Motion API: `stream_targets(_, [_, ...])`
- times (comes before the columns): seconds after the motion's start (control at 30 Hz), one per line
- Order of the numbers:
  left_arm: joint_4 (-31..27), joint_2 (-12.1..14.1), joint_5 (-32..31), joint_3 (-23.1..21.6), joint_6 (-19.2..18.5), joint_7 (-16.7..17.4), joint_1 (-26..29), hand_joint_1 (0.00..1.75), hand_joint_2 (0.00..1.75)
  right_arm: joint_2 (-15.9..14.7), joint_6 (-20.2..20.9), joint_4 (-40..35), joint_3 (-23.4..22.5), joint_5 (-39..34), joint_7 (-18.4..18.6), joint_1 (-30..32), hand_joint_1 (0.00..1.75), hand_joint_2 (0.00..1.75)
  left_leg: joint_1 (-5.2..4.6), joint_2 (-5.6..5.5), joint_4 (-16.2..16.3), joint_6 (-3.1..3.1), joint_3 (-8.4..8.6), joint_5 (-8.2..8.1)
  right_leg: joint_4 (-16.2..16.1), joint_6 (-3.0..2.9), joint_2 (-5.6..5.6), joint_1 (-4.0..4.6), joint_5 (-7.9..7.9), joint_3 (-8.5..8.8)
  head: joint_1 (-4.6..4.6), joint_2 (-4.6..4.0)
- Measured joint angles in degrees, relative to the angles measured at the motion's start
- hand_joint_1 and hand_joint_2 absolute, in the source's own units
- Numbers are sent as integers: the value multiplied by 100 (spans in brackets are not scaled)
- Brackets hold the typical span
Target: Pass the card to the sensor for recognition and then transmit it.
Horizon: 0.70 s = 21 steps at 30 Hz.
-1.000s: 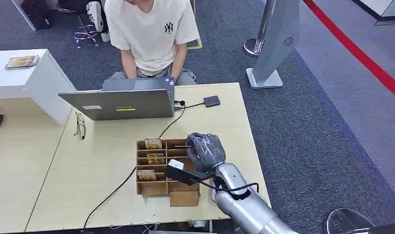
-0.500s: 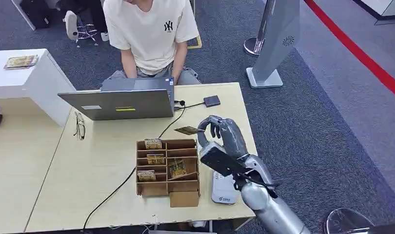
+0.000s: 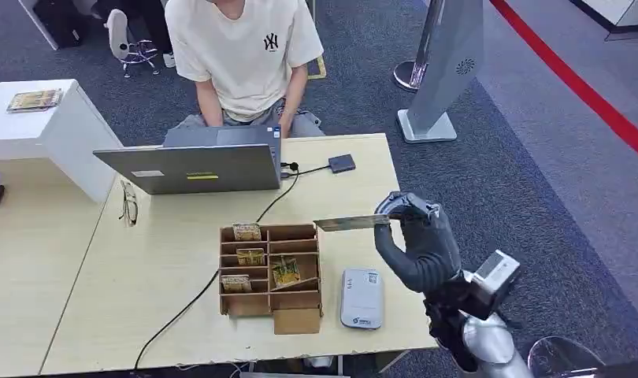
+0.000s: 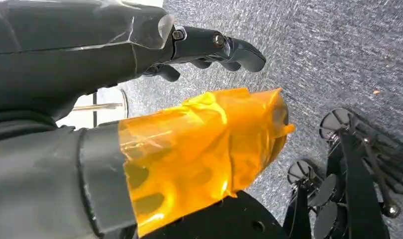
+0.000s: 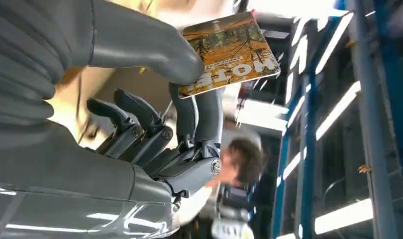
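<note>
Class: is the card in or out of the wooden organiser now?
Out. The right hand holds the card on edge in the air above the table, beside the organiser.

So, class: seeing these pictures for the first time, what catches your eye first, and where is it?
The right hand pinches a card held on edge above the table, between the wooden card box and the table's right edge. A grey sensor lies just below it, and a person sits behind the laptop.

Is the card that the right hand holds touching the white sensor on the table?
Apart. In the head view the card sticks out edge-on from the right hand, with bare tabletop visible between it and the sensor.
</note>
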Motion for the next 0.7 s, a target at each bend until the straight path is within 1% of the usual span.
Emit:
stream_targets(0.07, [76, 17, 0, 0, 83, -35, -3, 0, 0, 24, 272, 13, -65, -699, 115, 30, 175, 175, 0, 0, 0, 0, 0, 0, 0, 0, 0, 0, 0, 1, 0, 0])
stream_targets(0.13, [161, 30, 0, 0, 151, -59, -5, 0, 0, 70, 455, 56, -113, -1216, 250, 51, 175, 175, 0, 0, 0, 0, 0, 0, 0, 0, 0, 0, 0, 1, 0, 0])
stream_targets(0.23, [295, 68, 0, 0, 216, -92, -16, 0, 0, 149, 684, 179, -188, -1807, 442, 89, 175, 175, -1, 0, 0, 0, -1, 0, 0, 0, 0, 0, 0, 1, 0, 0])
stream_targets(0.37, [466, 142, -11, 0, 269, -101, -25, 0, 0, 225, 869, 439, -218, -2375, 747, 92, 175, 175, 0, 0, 0, 0, -1, 0, 0, 0, 0, 0, 0, 1, -2, 0])
stream_targets(0.47, [572, 203, -26, 0, 271, -100, -27, 0, 0, 254, 961, 670, -216, -2541, 879, 77, 175, 175, 0, 0, 0, 0, -2, 0, 0, 0, 0, 0, 0, 1, 0, 0])
stream_targets(0.5, [603, 225, -33, 0, 271, -100, -27, 0, 0, 254, 928, 759, -216, -2459, 898, 52, 175, 175, 0, 0, -1, 0, -2, 0, 0, 0, 0, 0, 0, 1, 0, 0])
stream_targets(0.57, [660, 256, -31, 0, 271, -100, -28, 0, 0, 254, 665, 938, -205, -2023, 880, -19, 175, 175, 0, 0, -1, 0, -3, 0, 1, 0, 0, 0, 0, 2, -2, 0])
stream_targets(0.6, [673, 264, -15, 0, 269, -100, -26, 0, 0, 254, 323, 1026, -178, -1456, 822, -84, 175, 175, 0, 0, -1, 0, -4, 1, 1, 0, 0, 0, 0, 2, -2, 0])
stream_targets(0.7, [673, 256, 4, 0, 238, -90, -22, 0, 0, 254, -977, 1229, 14, 616, 745, -403, 175, 175, -1, 4, -1, -3, -2, 5, 2, -1, 2, 0, 2, 2, 0, 0])
